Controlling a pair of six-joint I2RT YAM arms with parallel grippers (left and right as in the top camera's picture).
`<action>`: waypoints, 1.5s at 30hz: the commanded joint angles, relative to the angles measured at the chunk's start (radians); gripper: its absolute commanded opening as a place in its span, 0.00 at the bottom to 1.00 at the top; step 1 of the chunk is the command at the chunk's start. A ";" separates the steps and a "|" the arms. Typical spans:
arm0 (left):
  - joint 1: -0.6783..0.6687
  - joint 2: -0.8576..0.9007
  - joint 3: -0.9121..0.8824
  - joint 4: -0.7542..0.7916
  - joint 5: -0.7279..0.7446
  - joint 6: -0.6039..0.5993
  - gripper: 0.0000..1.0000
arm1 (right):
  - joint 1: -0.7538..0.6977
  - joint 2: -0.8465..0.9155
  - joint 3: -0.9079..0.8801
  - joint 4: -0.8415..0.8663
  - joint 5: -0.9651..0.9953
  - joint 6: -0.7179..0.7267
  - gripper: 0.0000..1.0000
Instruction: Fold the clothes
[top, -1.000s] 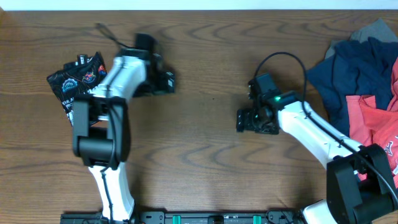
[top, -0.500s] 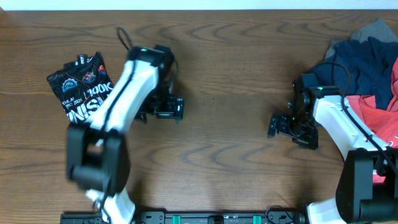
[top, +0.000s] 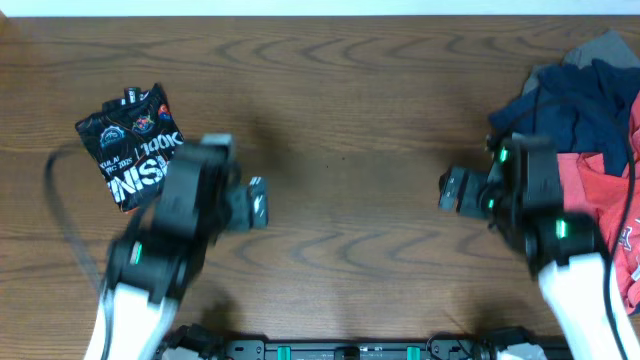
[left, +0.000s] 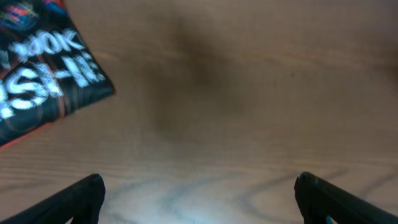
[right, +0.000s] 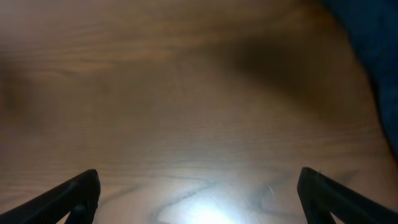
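Overhead, jersey (top: 135, 140): black, folded square, white lettering.
Pile (top: 575, 110): rumpled navy, coral, grey cloth.
Table (top: 350, 100): brown woodgrain.
Left gripper (left: 199, 186): jaws spread, empty.
Right gripper (right: 199, 180): jaws spread, empty.

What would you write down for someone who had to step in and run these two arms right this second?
Left end effector: open, holding nothing, above the table just right of the black jersey.
Right end effector: open, holding nothing, just left of the pile of clothes at the table's right edge.
Done: the black jersey lies as a compact folded packet on the left side.
Left: the pile, with navy, coral-red and grey garments, is crumpled and unfolded. Pulling one out to the middle is probably the next step.
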 joint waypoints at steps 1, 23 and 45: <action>-0.003 -0.202 -0.158 0.084 -0.084 -0.031 0.98 | 0.095 -0.141 -0.103 0.043 0.214 0.053 0.99; -0.003 -0.491 -0.269 -0.063 -0.083 -0.031 0.98 | 0.134 -0.303 -0.184 -0.059 0.237 0.053 0.99; -0.003 -0.491 -0.269 -0.066 -0.083 -0.031 0.98 | -0.135 -0.869 -0.575 0.335 -0.023 -0.189 0.99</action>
